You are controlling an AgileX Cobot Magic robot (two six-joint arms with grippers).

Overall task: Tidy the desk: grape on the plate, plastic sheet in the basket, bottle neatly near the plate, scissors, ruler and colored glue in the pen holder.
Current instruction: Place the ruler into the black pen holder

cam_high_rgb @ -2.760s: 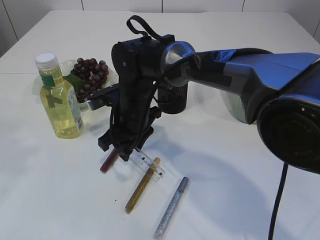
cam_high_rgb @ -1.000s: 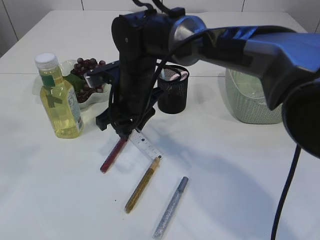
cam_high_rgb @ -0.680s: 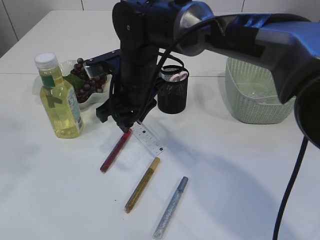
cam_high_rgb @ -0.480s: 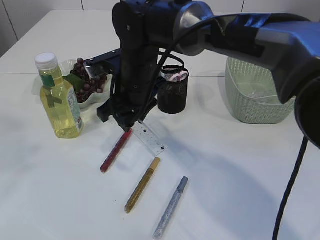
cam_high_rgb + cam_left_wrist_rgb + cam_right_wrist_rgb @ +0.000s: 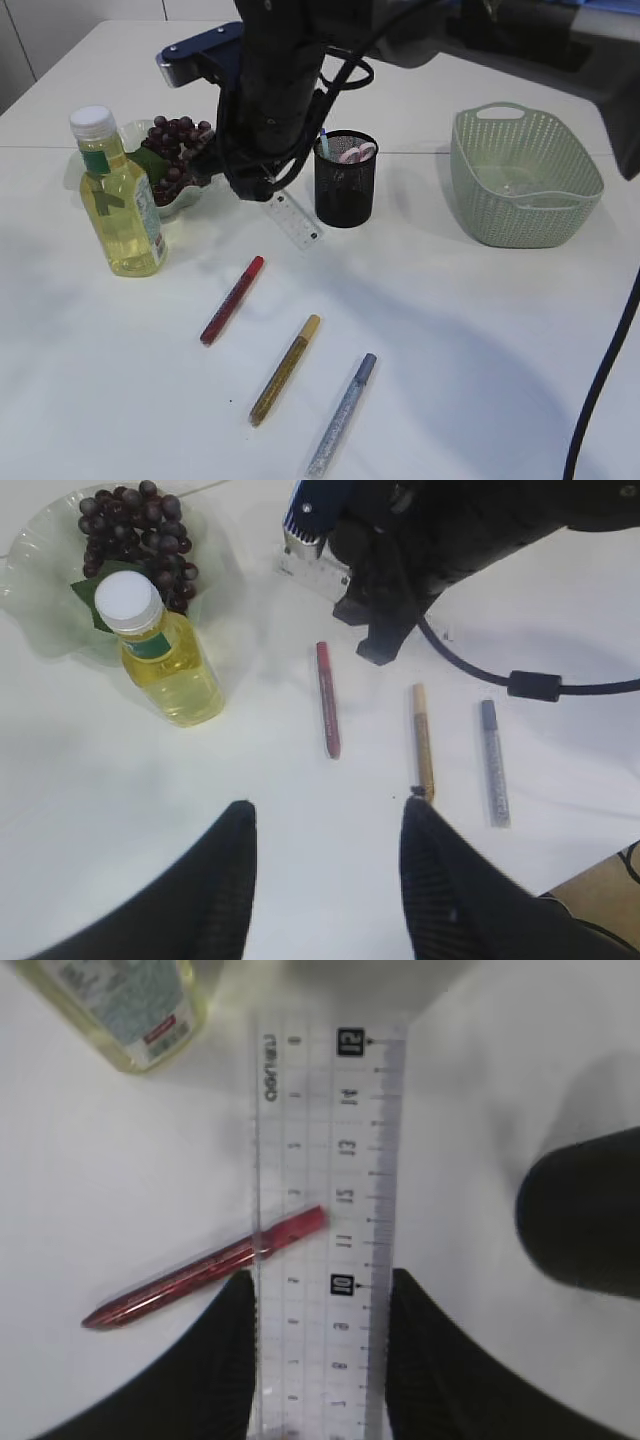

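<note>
overhead, right fingers (image 5: 318,1360) pinch the ruler (image 5: 325,1210), hanging tip-down.

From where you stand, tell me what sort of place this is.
Most likely a staged desk for a tidying exercise: a plain white table with a mesh pen holder, glitter glue pens, a woven basket, and a transparent ruler held in the right hand.
</note>
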